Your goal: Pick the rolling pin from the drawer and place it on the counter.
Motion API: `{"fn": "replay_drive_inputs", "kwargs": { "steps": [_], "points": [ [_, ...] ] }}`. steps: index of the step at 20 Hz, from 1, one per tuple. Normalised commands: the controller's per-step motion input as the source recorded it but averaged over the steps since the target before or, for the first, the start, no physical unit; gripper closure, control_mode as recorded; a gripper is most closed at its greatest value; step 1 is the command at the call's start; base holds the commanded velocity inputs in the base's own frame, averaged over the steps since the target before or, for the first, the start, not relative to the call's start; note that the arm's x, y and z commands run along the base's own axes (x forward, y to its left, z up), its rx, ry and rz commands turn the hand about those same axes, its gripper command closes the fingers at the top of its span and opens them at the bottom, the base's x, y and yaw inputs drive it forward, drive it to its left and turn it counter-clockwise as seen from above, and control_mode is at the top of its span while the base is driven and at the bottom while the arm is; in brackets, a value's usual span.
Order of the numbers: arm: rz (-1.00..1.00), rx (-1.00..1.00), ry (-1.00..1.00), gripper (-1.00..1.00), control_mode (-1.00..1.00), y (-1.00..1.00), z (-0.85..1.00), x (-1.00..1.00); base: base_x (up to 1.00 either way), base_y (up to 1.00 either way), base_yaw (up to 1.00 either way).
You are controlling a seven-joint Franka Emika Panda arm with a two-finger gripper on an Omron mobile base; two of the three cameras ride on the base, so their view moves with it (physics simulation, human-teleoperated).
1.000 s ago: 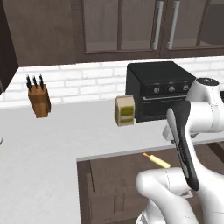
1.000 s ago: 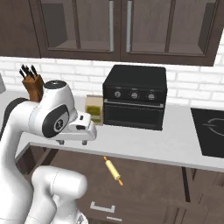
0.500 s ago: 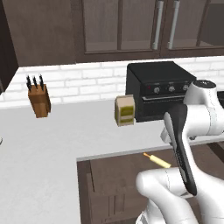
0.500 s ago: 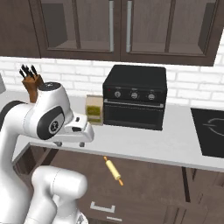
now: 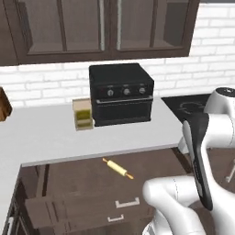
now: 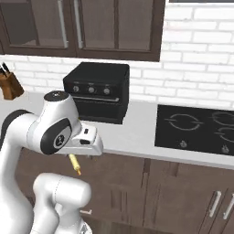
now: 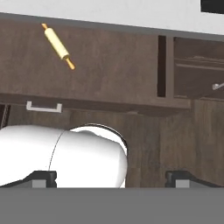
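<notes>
The rolling pin (image 5: 117, 168) lies slantwise on the floor of the open dark brown drawer (image 5: 82, 193), just below the edge of the light grey counter (image 5: 46, 133). In the hand view the rolling pin (image 7: 57, 40) sits at the upper left inside the drawer (image 7: 113, 65), whose silver handle shows lower down. My gripper (image 7: 111, 178) is open, its two tips wide apart with nothing between them, well away from the pin. In the right base view my hand hangs over the drawer, with one end of the rolling pin (image 6: 74, 164) showing beneath it in front of the counter (image 6: 137, 132).
A black toaster oven (image 5: 121, 94) and a small box (image 5: 83, 114) stand on the counter. A knife block (image 6: 9, 84) is at the far left. The black cooktop (image 6: 196, 128) lies to the right. Lower cabinet doors (image 6: 201, 196) flank the drawer.
The whole picture has slid left in both base views, so the base has driven right. The rolling pin lies as before in the drawer. The gripper stays open.
</notes>
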Motion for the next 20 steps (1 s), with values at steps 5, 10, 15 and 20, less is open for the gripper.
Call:
{"fn": "replay_drive_inputs", "kwargs": {
  "steps": [5,10,15,20],
  "points": [
    [0.00,0.00,0.00,-1.00,1.00,0.00,0.00,0.00,0.00,-1.00,0.09],
    [0.00,0.00,0.00,-1.00,1.00,0.00,0.00,0.00,0.05,-1.00,0.20],
    [0.00,0.00,0.00,-1.00,1.00,0.00,0.00,0.00,0.00,-1.00,0.30],
    [0.00,0.00,0.00,-1.00,1.00,0.00,0.00,0.00,0.06,-0.78,0.55]
  ]
}}
